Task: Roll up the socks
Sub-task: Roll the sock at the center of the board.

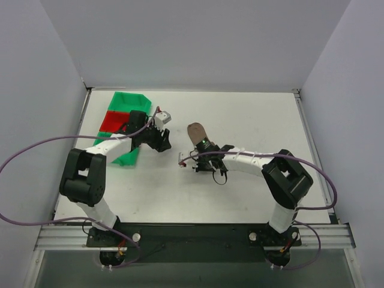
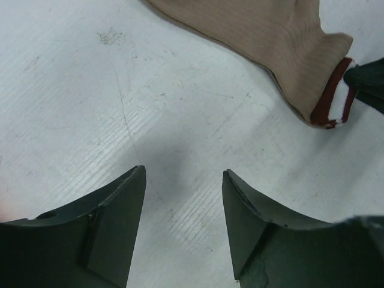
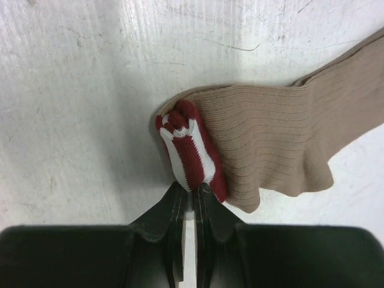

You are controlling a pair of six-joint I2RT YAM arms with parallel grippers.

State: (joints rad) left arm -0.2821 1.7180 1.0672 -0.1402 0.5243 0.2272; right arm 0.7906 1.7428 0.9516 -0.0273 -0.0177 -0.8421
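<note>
Sock (image 3: 270, 138) pinched by its cuff (image 3: 191, 150); by my reckoning the roll is barely begun.

The tan sock lies on the table (image 3: 72, 90), its leg running ahead and slightly to the left of my right pincer (image 3: 191, 191), which is clamped together on the bunched maroon, white-striped cuff; my left pincer (image 2: 183, 174) hovers with its jaws apart and nothing between them, the sock ahead of it and off to its right, not touching; next, I judge, the cuff must be turned over onto the leg, the left pincer pinning the fabric so it rolls rather than drags.
</note>
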